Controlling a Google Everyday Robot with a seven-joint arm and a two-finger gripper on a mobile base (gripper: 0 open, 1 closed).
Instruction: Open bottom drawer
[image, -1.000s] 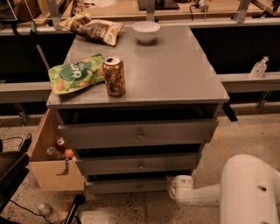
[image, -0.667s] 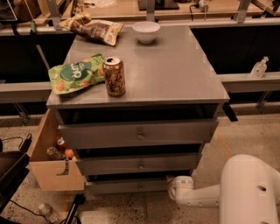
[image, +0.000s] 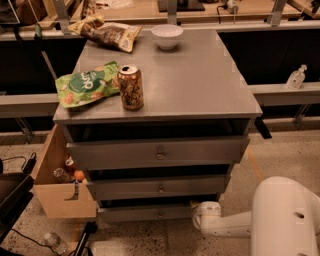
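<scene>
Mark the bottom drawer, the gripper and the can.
bottom drawer (image: 135, 213), camera view, grey front left of its knob.
gripper (image: 200, 216), camera view, white arm end by the drawer's right end.
can (image: 131, 89), camera view, middle of its side.

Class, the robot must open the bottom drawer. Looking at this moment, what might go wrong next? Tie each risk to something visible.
1. The gripper sits low at the right end of the bottom drawer, away from its small central knob; it may miss or slip off.
2. The middle drawer just above has a similar knob, so the wrong one might get pulled.
3. The can stands upright near the top's front edge; a jolt could topple it.
</scene>
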